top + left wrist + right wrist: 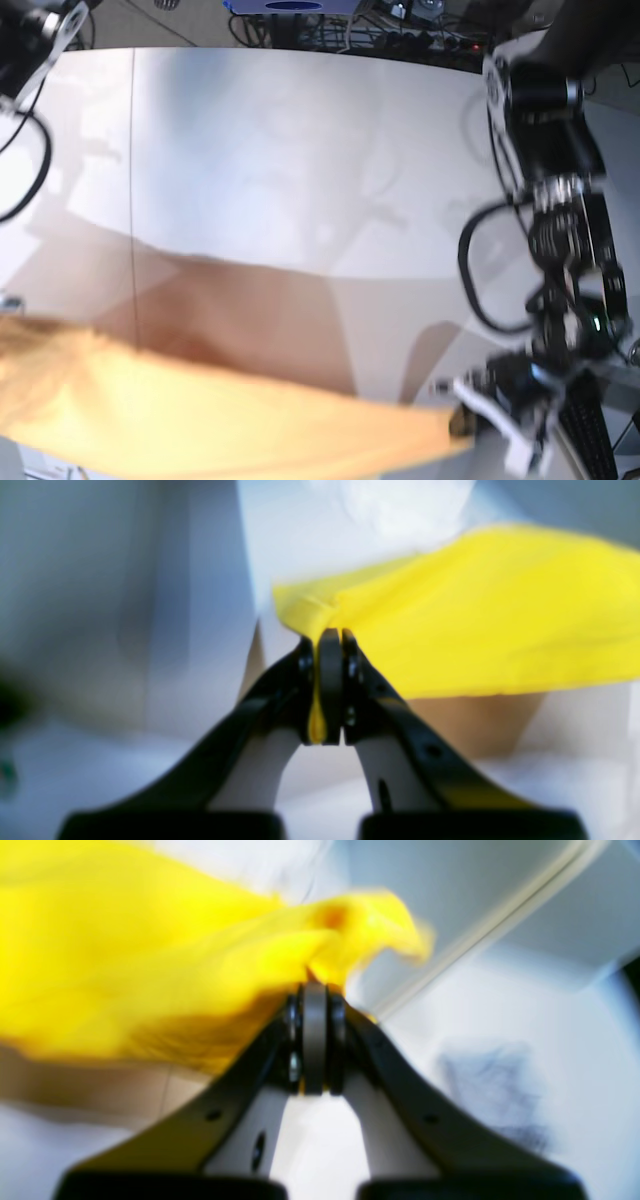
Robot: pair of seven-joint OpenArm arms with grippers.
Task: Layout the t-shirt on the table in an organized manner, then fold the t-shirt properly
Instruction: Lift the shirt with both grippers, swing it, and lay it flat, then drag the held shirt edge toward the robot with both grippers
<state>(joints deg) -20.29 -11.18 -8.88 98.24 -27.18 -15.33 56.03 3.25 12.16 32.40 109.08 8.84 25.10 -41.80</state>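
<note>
The t-shirt [200,420] looks light orange in the base view and yellow in the wrist views. It is stretched out in the air along the front of the table [300,150] and casts a brown shadow on it. My left gripper [330,636] is shut on a hemmed corner of the shirt [500,620]; in the base view this gripper [465,422] is at the lower right. My right gripper [315,989] is shut on a bunched edge of the shirt [125,965]. It is out of the base view at the left. The print is not visible. All views are motion-blurred.
The table's seam line [133,200] runs front to back at the left. The left arm [565,200] with looping cables stands at the right edge. A black cable [40,150] hangs at the far left. Cables and devices [400,30] lie behind the table.
</note>
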